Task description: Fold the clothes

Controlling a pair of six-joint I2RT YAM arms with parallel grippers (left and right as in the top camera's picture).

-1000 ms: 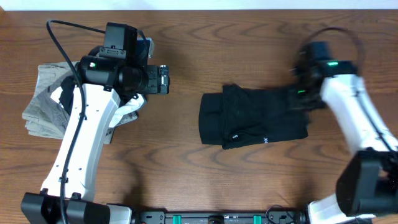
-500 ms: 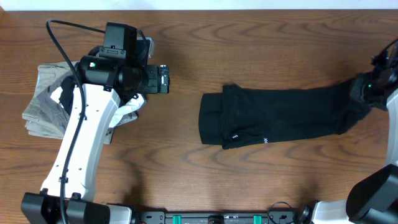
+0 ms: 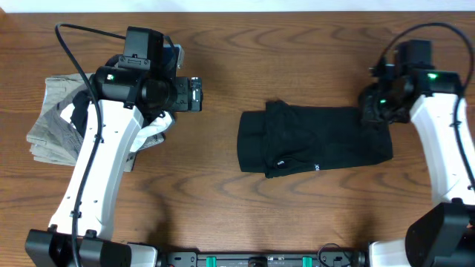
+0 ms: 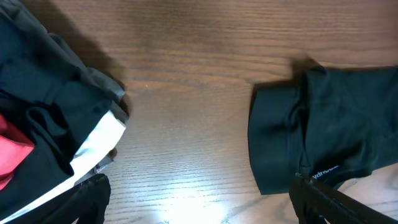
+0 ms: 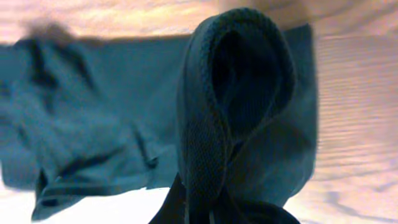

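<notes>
Showing the black T-shirt (image 3: pixel 312 144) lying part-folded on the wooden surface (image 3: pixel 223 193), right of centre, with its right-hand edge raised off the wood by the right end effector (image 3: pixel 373 111). That end effector is pressed together on a pinch of cloth; the right wrist view shows the fabric doubled into a limp loop that hangs over the rest of the garment. The left end effector (image 3: pixel 194 95) is spread wide and holds nothing. It hovers above bare wood between the shirt and a pile of grey and white garments (image 3: pixel 52 126) at the far left. The shirt's left end lies flat beside a bunched fold, and a small white logo print (image 3: pixel 315 167) shows near its front edge. The material appears light, soft and without any stiffness, so it is likely to sag, crease and drag along the wood rather than hold a shape. A single pinch probably lifts only the top layers and lets the rest slump. Suitable places to take hold appear to be a hem or corner, where the layers lie flat, rather than the bunched middle. The free front-right corner looks the most accessible, while the bunched fold seems too bulky for a clean pinch.
</notes>
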